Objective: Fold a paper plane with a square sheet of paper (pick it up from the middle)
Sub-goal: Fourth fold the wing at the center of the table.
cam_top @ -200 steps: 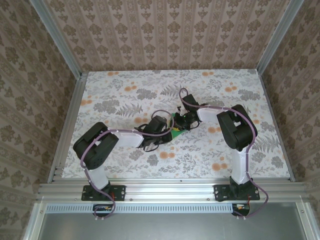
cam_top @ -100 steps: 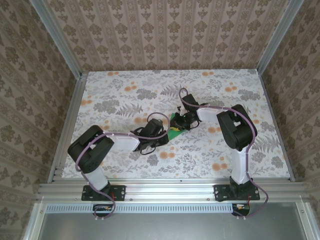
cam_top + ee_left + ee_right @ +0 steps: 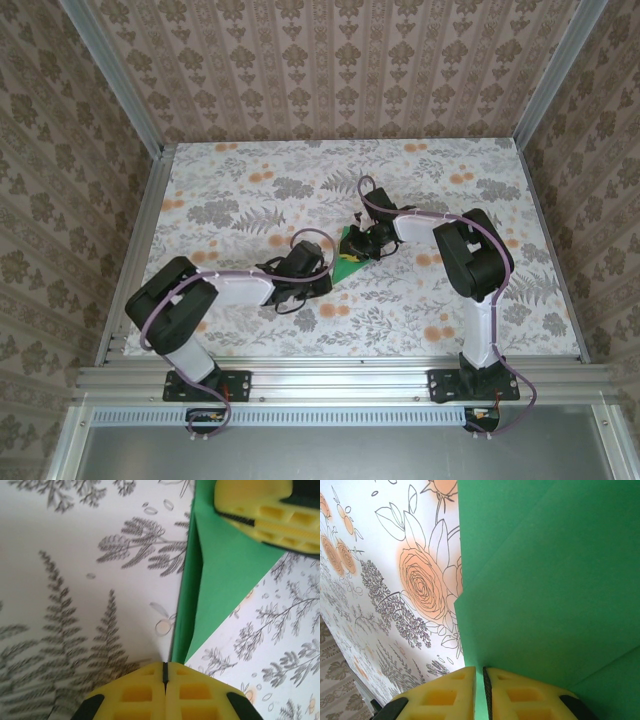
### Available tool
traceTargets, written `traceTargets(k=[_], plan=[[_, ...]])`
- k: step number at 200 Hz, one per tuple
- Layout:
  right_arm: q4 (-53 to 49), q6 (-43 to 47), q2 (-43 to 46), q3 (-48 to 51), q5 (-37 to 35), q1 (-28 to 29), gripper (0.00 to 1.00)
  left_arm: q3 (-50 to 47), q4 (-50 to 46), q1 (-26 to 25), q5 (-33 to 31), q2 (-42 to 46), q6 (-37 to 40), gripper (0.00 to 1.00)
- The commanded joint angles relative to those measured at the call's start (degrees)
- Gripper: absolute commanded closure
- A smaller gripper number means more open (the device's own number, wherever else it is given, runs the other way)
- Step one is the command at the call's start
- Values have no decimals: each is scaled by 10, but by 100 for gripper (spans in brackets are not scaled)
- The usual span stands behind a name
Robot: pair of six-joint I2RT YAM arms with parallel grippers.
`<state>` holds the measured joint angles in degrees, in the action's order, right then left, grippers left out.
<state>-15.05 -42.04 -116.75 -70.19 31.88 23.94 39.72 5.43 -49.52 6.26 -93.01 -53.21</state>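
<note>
The sheet of paper (image 3: 220, 575), partly folded to a point, lies flat near the middle of the table (image 3: 230, 170). It is judged light, limp and easily creased, and best pinched at a doubled edge. The right gripper (image 3: 479, 672) is narrowed onto one edge; the left gripper (image 3: 165, 666) is closed at the tip.
</note>
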Motion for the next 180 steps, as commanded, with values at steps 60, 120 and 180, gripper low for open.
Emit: traceTargets(k=[60,120,180], plan=[[-67,0,-60,20,-108,-10,83,49,23,3,44,-22,9,93],[-68,1,-63,17,-106,-10,83,44,0,6,31,-42,3,95],[-71,3,-64,18,-110,-10,83,24,-53,6,0,-19,7,95]])
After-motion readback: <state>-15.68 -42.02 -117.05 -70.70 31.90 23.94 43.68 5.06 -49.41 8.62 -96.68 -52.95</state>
